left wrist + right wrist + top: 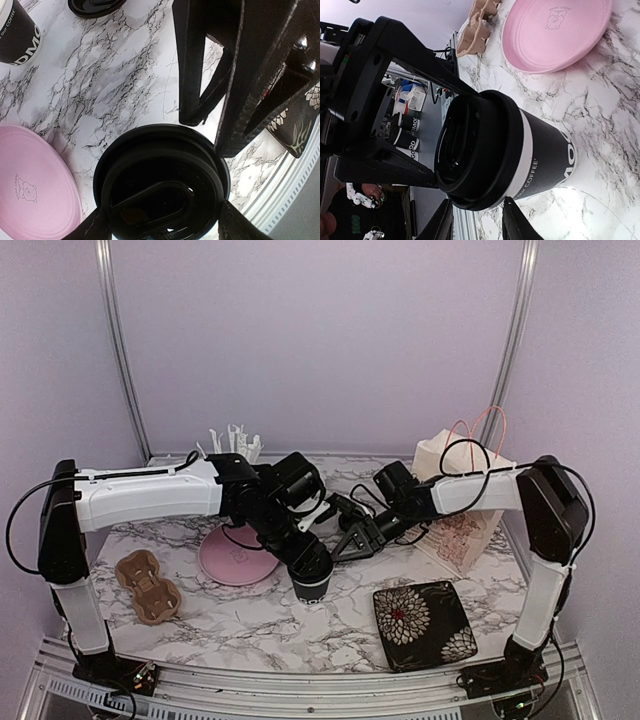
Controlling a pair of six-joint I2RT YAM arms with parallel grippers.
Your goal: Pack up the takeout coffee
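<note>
1. Left claw of mine [164,220] is closed on the takeout coffee. Its fingertips press opposite sides of the black lid [160,170] on the lidded cup [540,150], which stands upright on the marble table [250,625] at the centre of the top view.
2. At the far left of the top view, the brown cup carrier [148,585] lies flat, well apart from that cup.
3. The pink plate [235,558] sits between the carrier and the lidded cup, just left of the cup.
4. In the upper left of my left wrist view, the second cup [17,35] stands upright, black with a white band. Its top is cut off by the frame. A loose black lid [95,5] lies on the marble near it, at the top edge.
5. My right claw [477,212] is spread apart with nothing between its fingers, and its tips are just beside the right side of the lidded cup.
6. At the lower right of the top view lies the black flowered tray [425,625]. The paper bag [465,530] stands behind it.
</note>
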